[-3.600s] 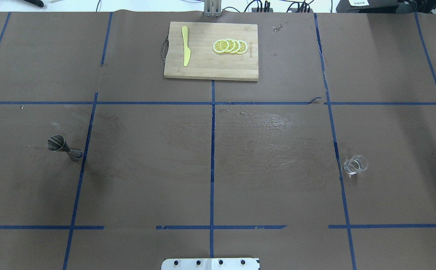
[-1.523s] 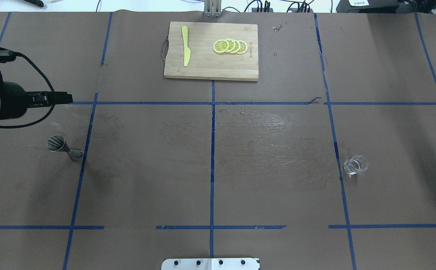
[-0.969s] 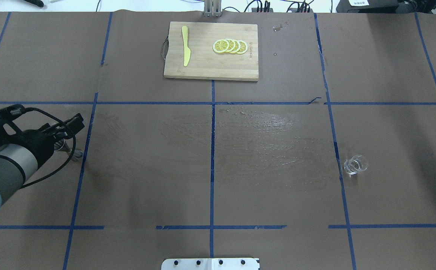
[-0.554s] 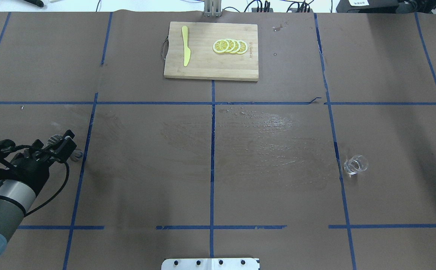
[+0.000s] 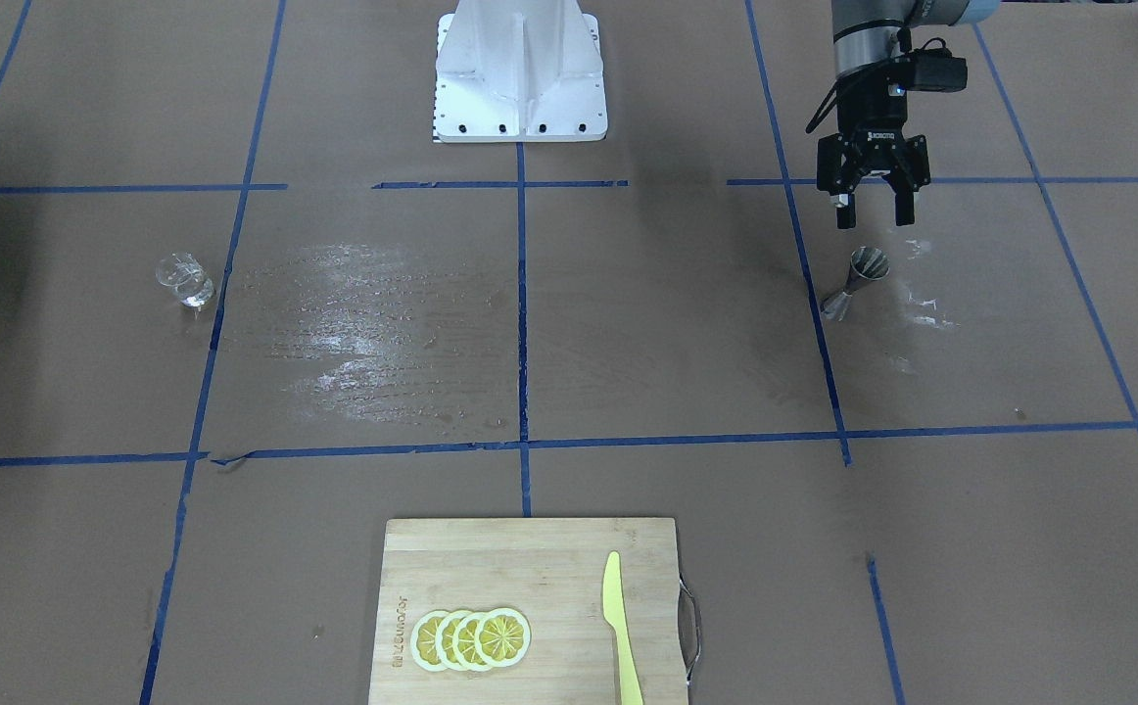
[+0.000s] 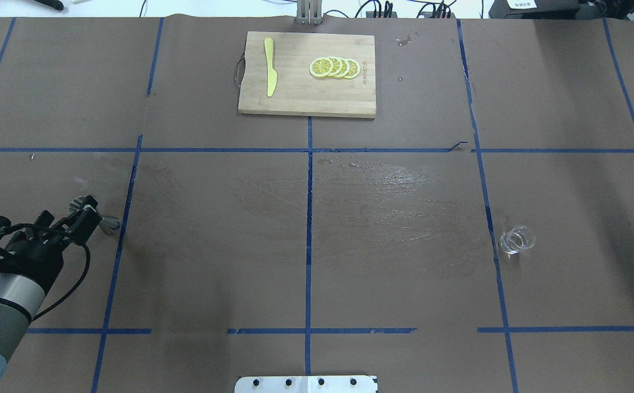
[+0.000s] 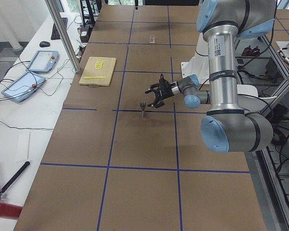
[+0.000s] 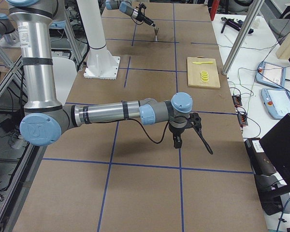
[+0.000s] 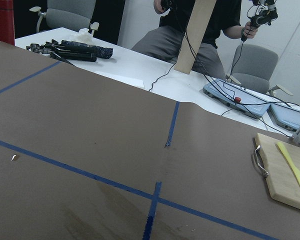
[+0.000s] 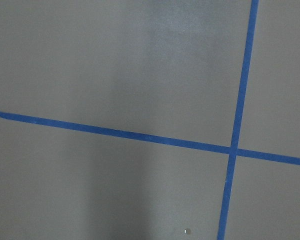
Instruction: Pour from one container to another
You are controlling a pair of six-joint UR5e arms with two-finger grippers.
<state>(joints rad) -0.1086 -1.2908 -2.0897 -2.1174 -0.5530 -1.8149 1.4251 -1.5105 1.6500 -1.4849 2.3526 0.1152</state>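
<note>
Showing: my left arm's approach to the jigger, with the pour itself not yet begun.
Table [image 6: 213,262]: brown sheet gridded in blue tape; a wet patch [image 5: 354,323] at its middle suggests that spills are likely here.
Cutting board [image 6: 295,95]: lies at the far edge with lemon slices and a yellow knife, well apart from both vessels and, I judge, outside the task.
Left gripper [image 5: 873,219]: my fingers are spread with nothing between them. It hovers just beside the jigger's upper cone, on my side of it, probably to close on it.
Right gripper [image 8: 180,137]: low over bare table; it is open.
Jigger [image 5: 856,278]: stands upright beside a tape line in my left half, mouth up.
Glass cup [image 5: 183,277]: stands upright and untouched in my right half, well apart from the jigger, so one vessel must travel.
</note>
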